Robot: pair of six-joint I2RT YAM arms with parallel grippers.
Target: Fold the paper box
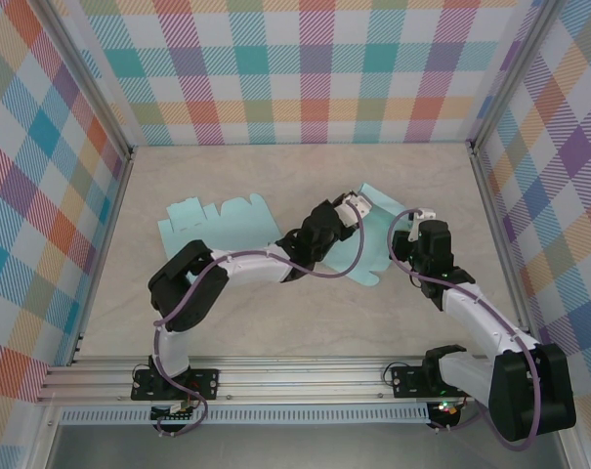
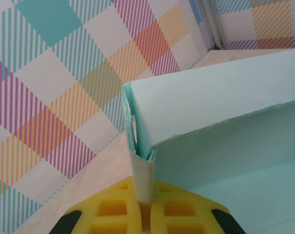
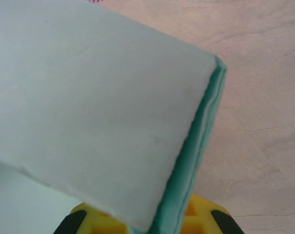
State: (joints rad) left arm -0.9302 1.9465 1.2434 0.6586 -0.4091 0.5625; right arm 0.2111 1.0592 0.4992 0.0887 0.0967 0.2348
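The pale teal paper box [image 1: 371,244] is held up off the table by both grippers, partly folded, right of the table's middle. My left gripper [image 1: 358,208] reaches across to its far left corner. In the left wrist view the yellow fingers [image 2: 119,209] are shut on a doubled wall corner of the box [image 2: 220,107], which stands up between them. My right gripper [image 1: 405,240] is at the box's right side. In the right wrist view a folded, layered wall of the box [image 3: 93,107] runs down between the yellow fingers [image 3: 198,217] and hides most of them.
A second flat teal cut-out sheet [image 1: 217,223] lies at the back left of the table. Plaid walls [image 1: 305,68] close in the back and both sides. A metal rail [image 1: 295,376] runs along the near edge.
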